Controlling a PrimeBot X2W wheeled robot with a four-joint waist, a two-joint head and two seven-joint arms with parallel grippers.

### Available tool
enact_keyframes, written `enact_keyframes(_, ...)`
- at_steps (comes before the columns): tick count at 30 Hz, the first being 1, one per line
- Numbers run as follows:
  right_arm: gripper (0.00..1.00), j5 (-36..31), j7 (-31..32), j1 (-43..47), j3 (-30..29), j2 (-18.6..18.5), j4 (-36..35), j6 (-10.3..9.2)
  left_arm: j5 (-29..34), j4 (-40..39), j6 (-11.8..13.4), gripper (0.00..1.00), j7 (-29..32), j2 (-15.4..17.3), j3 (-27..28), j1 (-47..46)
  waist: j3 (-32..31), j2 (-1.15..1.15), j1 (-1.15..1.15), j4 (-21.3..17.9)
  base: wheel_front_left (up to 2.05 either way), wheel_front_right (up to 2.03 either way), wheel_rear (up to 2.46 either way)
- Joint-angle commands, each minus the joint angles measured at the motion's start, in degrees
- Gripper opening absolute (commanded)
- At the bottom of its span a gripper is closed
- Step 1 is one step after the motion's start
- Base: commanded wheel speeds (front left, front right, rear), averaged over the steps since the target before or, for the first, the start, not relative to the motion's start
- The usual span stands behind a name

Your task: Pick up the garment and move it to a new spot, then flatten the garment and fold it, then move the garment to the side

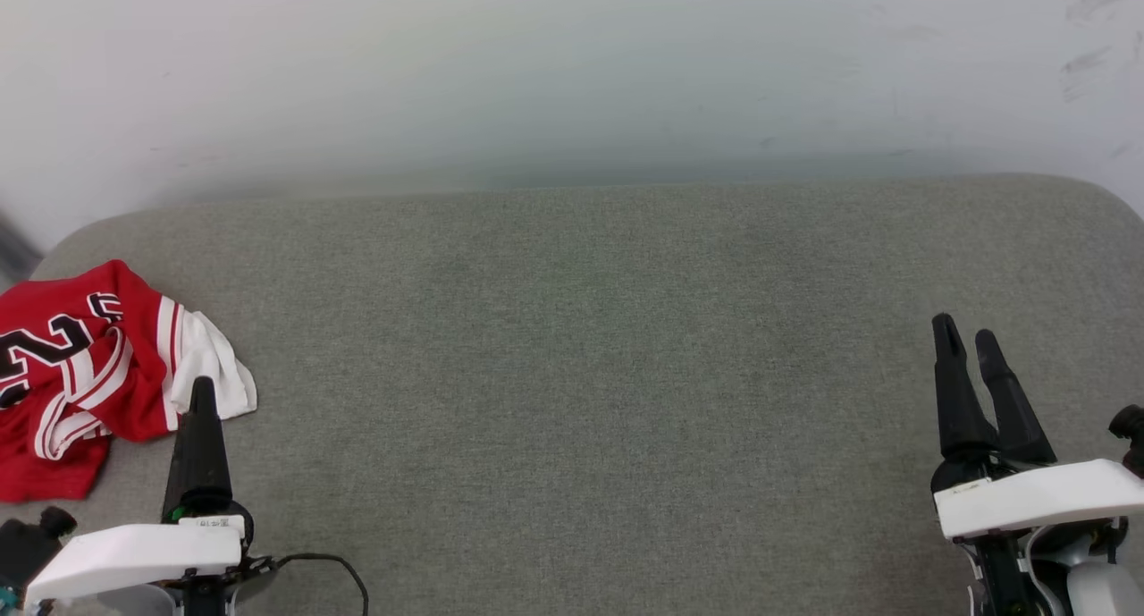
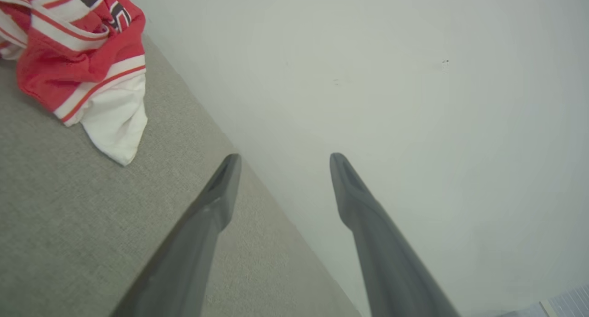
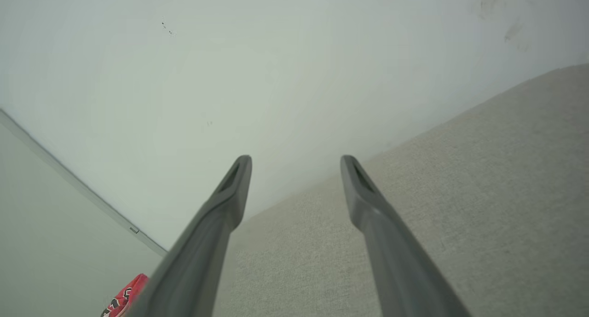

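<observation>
At the left edge of the head view, the garment (image 1: pixel 80 366) lies crumpled on the grey fabric surface (image 1: pixel 572 375). It is red, with black white-outlined numerals, striped trim and a white sleeve spilling toward the right. Near that sleeve but clear of it, at the lower left, the left hand (image 1: pixel 202 392) points up the frame. Its fingers (image 2: pixel 216 202) stand wide apart in the left wrist view, holding nothing, with the garment at that frame's upper left. Well apart, at the lower right, the right hand (image 1: pixel 963 328) hovers over bare fabric, its fingers likewise spread wide and empty. A pale wall (image 1: pixel 572 71) rises behind the surface.
</observation>
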Motion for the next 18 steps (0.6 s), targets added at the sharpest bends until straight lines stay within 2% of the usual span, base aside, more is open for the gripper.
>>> enact_keyframes(1, 1.00, -3.7, -0.7, -0.7, 0.4, 0.0, -1.7, 0.02, 3.5, -2.4, 0.4, 1.00, -0.6, 0.1, -0.4, -0.6, 0.0, 0.00, 0.00, 0.0, 0.00, 0.00, 0.00)
enact_keyframes(13, 1.00, -18.1, -2.8, 0.4, 1.3, 0.0, -3.8, 0.02, 25.5, -11.0, 3.4, 1.00, -2.7, 0.2, -9.0, 1.8, 0.2, 0.00, 0.00, -0.1, 0.00, 0.00, 0.00)
enact_keyframes(18, 1.00, -22.5, -3.6, 0.6, 1.1, 0.0, -4.3, 0.02, 32.2, -11.9, 4.8, 1.00, -3.5, 0.2, -12.7, 2.7, 0.2, 0.00, 0.00, -0.3, 0.00, 0.00, 0.00)
